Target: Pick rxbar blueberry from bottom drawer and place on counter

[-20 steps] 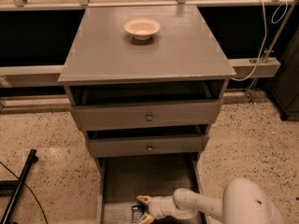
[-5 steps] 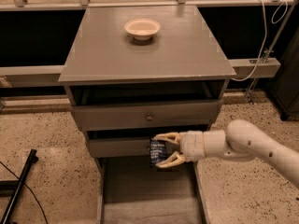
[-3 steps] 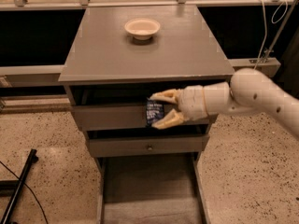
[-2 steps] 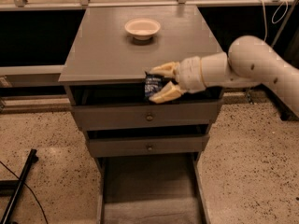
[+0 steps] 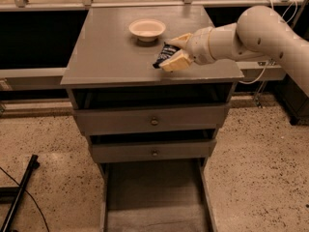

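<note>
pincer point(image 5: 175, 52) gripping rxbar blueberry point(image 5: 163, 56), above counter point(image 5: 106, 47)

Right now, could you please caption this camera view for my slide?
Gripper holds the snack bar over the counter near the bowl; bottom drawer open below.

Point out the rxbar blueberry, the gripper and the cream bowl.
rxbar blueberry point(image 5: 160, 59): camera view, middle of the dark wrapper.
gripper point(image 5: 169, 54): camera view, midway between fingertips, over the counter point(image 5: 106, 57), front right.
cream bowl point(image 5: 147, 34): camera view, front wall.
</note>
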You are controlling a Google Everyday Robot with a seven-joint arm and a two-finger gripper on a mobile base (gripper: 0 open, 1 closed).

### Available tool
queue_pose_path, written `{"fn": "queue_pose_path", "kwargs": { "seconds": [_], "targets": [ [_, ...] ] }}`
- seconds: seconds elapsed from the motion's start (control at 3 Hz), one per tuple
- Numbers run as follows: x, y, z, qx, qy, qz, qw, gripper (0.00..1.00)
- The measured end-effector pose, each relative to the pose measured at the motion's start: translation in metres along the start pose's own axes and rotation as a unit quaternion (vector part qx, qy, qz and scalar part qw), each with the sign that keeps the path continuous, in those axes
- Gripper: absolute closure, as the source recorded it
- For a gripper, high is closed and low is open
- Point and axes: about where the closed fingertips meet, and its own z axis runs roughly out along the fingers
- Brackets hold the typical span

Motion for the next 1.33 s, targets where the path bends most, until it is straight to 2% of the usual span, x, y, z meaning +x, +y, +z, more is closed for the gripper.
{"fn": "queue_pose_path", "kwargs": {
  "seconds": [0.33, 0.67, 1.33],
  "targets": [
    [0.0190, -0.0281, 0.0087, 0.031, 0.017, 0.063, 0.9974, 0.83],
    [0.0233, -0.0315, 0.0098, 0.035, 0.020, 0.081, 0.9959, 0.60],
    [0.0232, -0.0315, 0.0099, 0.035, 0.020, 0.081, 0.9959, 0.13]
  ]
}}
